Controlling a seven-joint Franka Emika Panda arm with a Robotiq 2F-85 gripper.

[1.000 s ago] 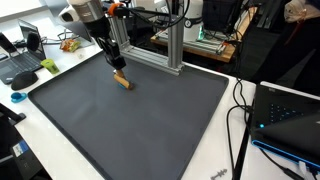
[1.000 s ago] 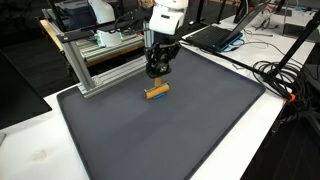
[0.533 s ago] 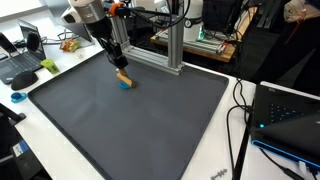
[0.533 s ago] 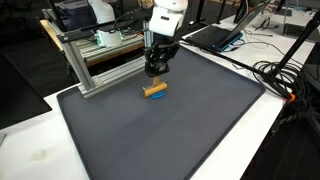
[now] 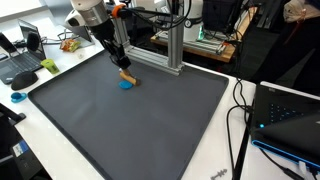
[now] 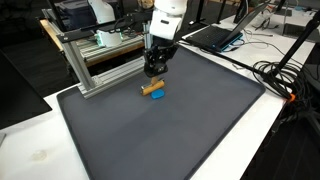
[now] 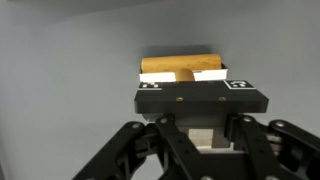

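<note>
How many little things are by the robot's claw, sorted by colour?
Tan-orange: 1, the wooden roller
Blue: 1, the blue thing
Total: 2

roller over disc | disc on mat | frame near roller, at mat's edge

tan roller, blue piece, dark grey mat
</note>
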